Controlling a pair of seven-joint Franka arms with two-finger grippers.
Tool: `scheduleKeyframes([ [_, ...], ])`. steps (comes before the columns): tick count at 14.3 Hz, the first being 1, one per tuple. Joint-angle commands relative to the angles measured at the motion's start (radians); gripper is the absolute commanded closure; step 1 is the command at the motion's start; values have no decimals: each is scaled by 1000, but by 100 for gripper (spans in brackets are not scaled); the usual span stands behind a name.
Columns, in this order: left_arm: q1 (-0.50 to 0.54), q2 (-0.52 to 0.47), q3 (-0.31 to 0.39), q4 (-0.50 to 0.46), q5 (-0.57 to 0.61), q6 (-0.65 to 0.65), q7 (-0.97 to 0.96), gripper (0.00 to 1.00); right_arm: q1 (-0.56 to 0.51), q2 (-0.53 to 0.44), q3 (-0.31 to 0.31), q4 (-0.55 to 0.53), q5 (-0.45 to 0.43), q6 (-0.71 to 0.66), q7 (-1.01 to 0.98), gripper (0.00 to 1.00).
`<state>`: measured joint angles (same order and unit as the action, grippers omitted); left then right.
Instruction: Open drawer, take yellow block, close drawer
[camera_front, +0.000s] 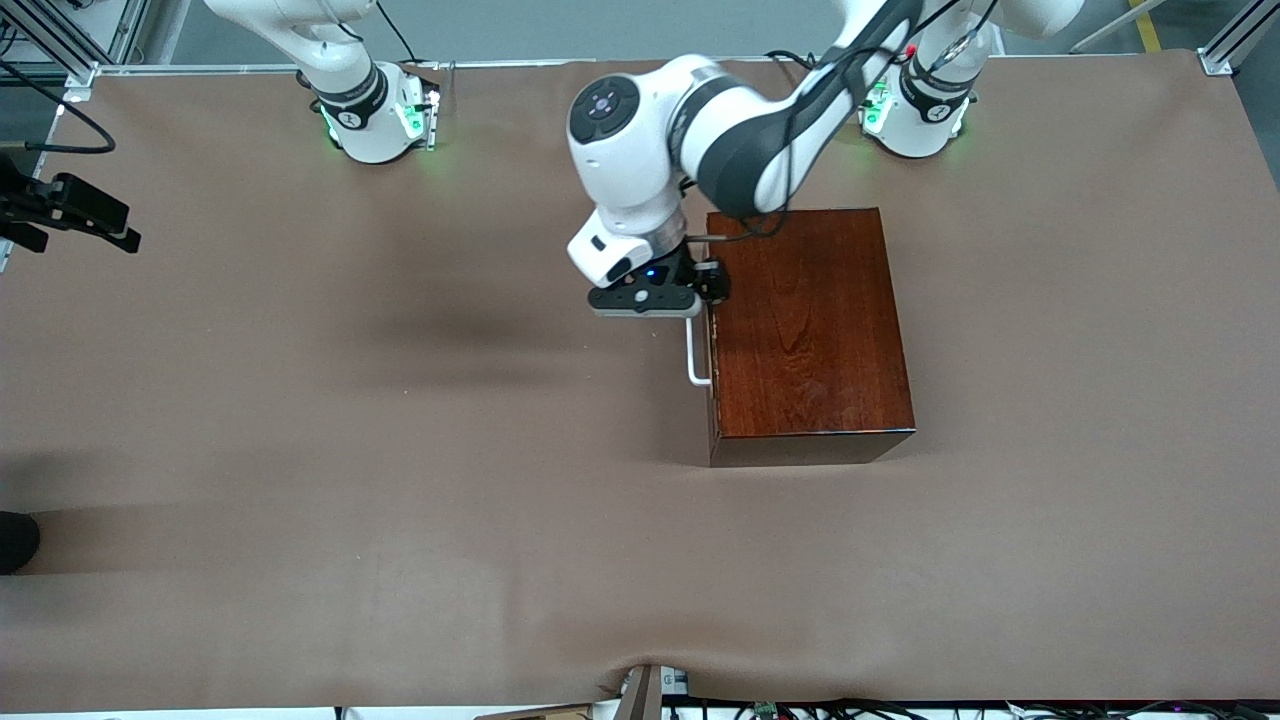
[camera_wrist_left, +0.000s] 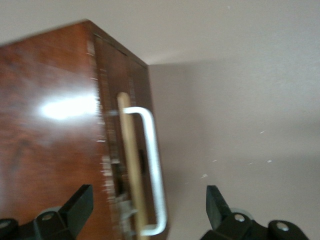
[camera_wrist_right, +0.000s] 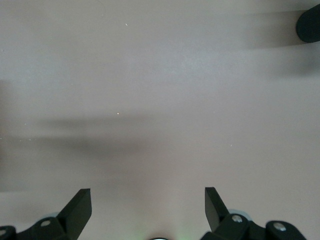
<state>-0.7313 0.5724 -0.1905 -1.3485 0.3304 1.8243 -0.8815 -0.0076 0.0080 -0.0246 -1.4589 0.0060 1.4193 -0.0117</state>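
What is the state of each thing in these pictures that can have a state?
drawer: shut, or nearly so, in the wooden box.
yellow block: not visible.
left gripper: open, over the drawer's handle, not gripping it.
right gripper: open, holding nothing, waiting over the table at the right arm's end.

The white-and-black left Franka arm reaches from its base toward the table's middle, wrist bent downward; its black two-finger left gripper (camera_wrist_left: 148, 210) points down, fingers spread wide. The right arm waits at its end of the table, its black right gripper (camera_wrist_right: 148, 207) likewise spread apart, facing down
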Motion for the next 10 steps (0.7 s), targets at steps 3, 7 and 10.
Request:
scheduleKeyframes([
  [3, -94, 118, 62, 86, 56, 21, -96, 0, -9, 6, 5, 5, 8, -2, -4, 0],
  [7, -91, 133, 62, 62, 53, -26, -109, 0, -8, 7, 5, 6, 8, -2, -4, 0],
  [10, -85, 142, 62, 57, 52, -42, -215, 0, -9, 7, 5, 6, 8, -2, -4, 0],
])
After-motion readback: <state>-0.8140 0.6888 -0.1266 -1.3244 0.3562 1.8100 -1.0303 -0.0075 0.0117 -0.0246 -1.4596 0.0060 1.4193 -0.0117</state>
